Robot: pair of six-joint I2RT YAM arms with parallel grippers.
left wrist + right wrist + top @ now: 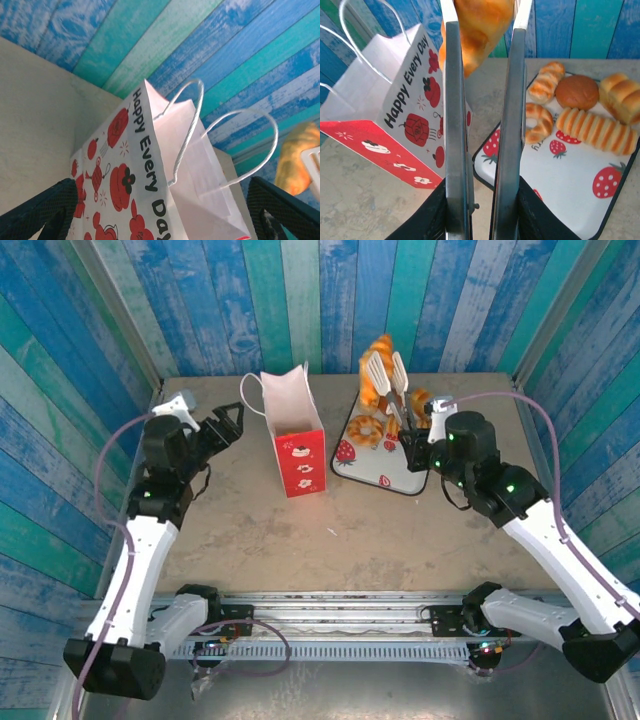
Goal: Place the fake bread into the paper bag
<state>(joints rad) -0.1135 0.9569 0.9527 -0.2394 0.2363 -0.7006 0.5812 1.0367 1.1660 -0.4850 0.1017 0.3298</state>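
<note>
right gripper (407, 434): clamped on tongs holding one fake bread (480, 25), lifted near the tray (570, 185)
left gripper (228, 425): fingers wide apart, beside the paper bag (295, 430)

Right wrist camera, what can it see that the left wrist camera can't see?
Right wrist view: the strawberry tray with a round bun and a ridged loaf on it.
Left wrist view: the left gripper, its dark fingers wide open, and a look into the paper bag through its open top.
Both: the bag saying Happy Every Day, its cord handles, the blue plank wall, and the golden pastry held in the tongs that the right gripper is shut on.
</note>
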